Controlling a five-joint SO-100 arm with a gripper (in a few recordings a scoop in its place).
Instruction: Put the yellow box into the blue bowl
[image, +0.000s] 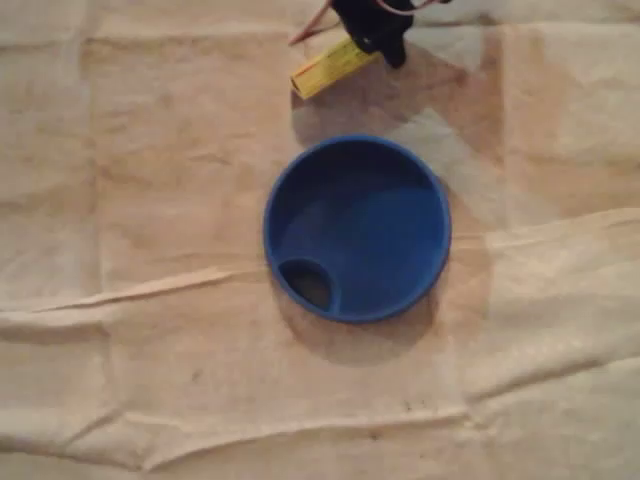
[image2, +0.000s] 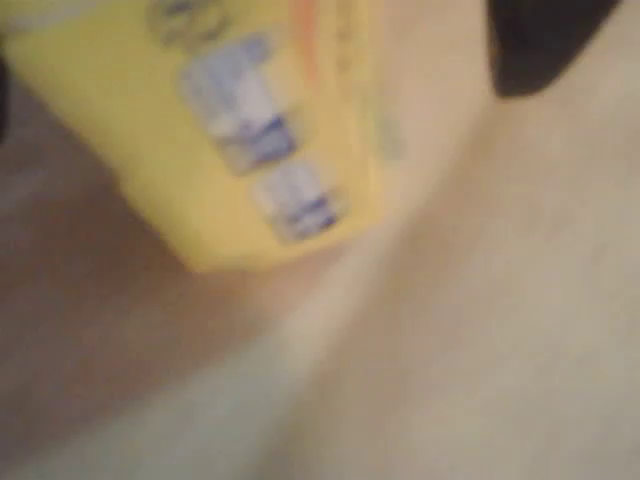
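Note:
In the overhead view the yellow box (image: 330, 66) hangs tilted near the top edge, above the cloth, with its shadow falling below it. My black gripper (image: 375, 35) is shut on the box's right end. The blue bowl (image: 357, 228) sits at the middle of the cloth, below the box, with a small dark hollow at its lower left. In the wrist view the yellow box (image2: 230, 120) is blurred and close, with blue and white print on its side, and a dark finger (image2: 545, 40) shows at the upper right.
A creased beige cloth (image: 150, 300) covers the whole table. Ridges of folded fabric run across it below the bowl and at the right.

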